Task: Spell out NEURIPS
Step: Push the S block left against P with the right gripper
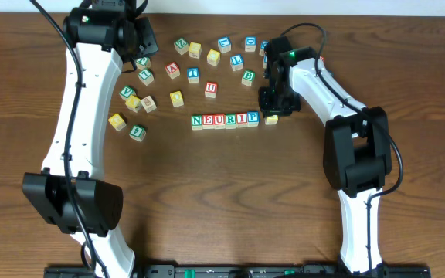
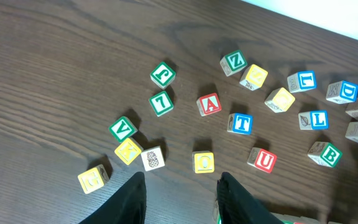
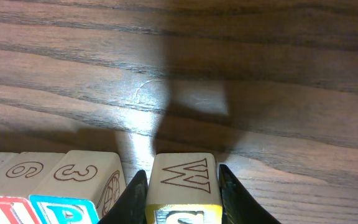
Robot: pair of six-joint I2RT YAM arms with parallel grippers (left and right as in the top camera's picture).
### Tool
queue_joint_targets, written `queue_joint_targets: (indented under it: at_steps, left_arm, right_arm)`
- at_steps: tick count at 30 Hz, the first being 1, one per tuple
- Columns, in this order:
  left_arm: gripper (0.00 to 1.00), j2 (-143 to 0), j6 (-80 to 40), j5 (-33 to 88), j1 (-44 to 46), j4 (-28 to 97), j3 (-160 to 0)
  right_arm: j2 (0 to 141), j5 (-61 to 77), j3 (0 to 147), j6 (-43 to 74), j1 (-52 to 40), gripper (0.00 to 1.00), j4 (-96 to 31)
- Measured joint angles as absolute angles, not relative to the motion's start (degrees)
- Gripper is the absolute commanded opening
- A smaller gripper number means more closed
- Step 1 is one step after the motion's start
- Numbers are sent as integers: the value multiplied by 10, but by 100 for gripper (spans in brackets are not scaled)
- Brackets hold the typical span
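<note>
NEURIPS cube (image 3: 182,180), square-edged engraved wood

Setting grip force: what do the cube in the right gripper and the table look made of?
Yellow-faced cube: likely pale wood, matte, faint grain, W printed brown, one side painted yellow. Table: dark wood or wood-look laminate, I cannot tell which; streaky grain, soft sheen.

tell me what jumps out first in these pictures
A neat row of blocks spelling NEURIP sits in the middle of the table. At its right end the right gripper is closed around a yellow block just past the P. Behind the row, loose letter blocks lie scattered toward the far edge.
</note>
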State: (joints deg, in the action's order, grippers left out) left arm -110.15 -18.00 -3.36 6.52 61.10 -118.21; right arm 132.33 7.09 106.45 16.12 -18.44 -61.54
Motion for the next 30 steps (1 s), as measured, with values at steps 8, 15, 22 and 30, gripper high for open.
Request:
queue_joint_targets:
  at_steps: [8,15,22,30]
  left_arm:
    - [38,-1101,-180,-34,65,611,-1182]
    - [38,-1101,-180,-34,65,611,-1182]
    - [38,-1101,-180,-34,65,611,-1182]
    - [38,-1101,-180,-34,65,611,-1182]
  right_arm:
    - [1324,77,1064,165,-186,37,-619]
    - [1324,79,1119,165,-186,36,-661]
    - [1324,79,1185,159,-186,29,-717]
    - [1324,79,1262,144,-167,29,-819]
